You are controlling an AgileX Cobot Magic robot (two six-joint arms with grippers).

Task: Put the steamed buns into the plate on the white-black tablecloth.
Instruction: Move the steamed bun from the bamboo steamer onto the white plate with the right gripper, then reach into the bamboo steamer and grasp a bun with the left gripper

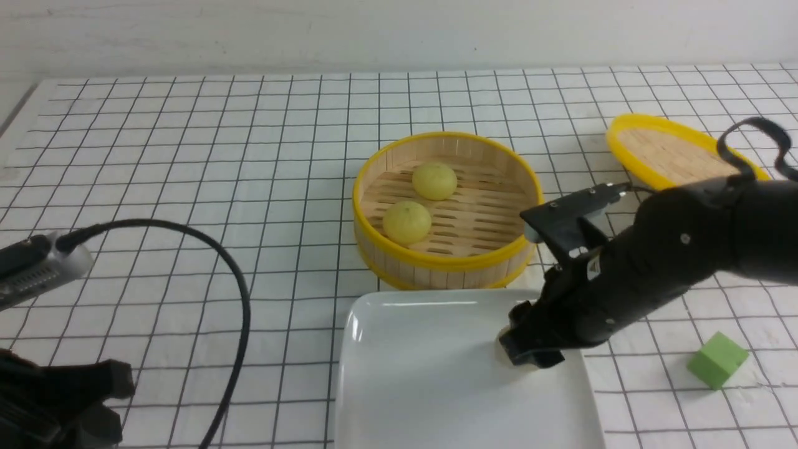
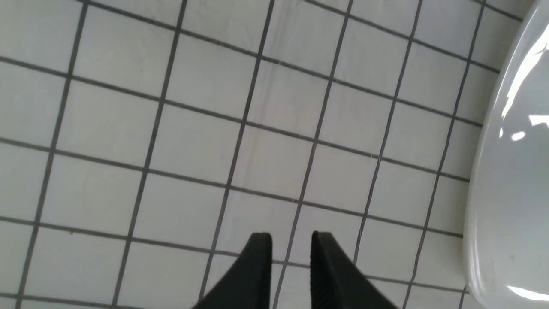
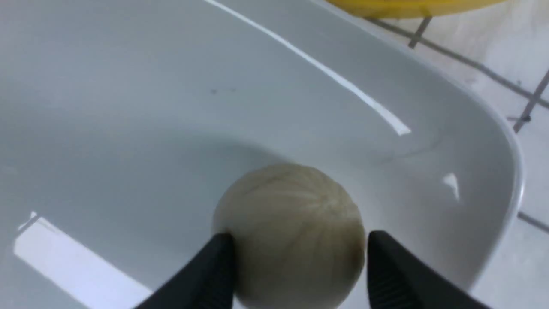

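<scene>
One beige bun (image 3: 289,227) is lying in the plate (image 1: 405,386); two yellow buns (image 1: 434,181) (image 1: 407,222) are sitting in the steamer (image 1: 436,260)
We are seeing the right end effector (image 3: 299,237) spread around the beige bun; the left end effector (image 2: 291,235) is barely parted, empty.

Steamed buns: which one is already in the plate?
The beige-white bun, resting in the white plate with the right gripper straddling it; the two pale yellow buns sit in the bamboo steamer.

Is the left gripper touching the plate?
Apart. The left wrist view shows full squares of cloth between the left gripper and the plate.
</scene>
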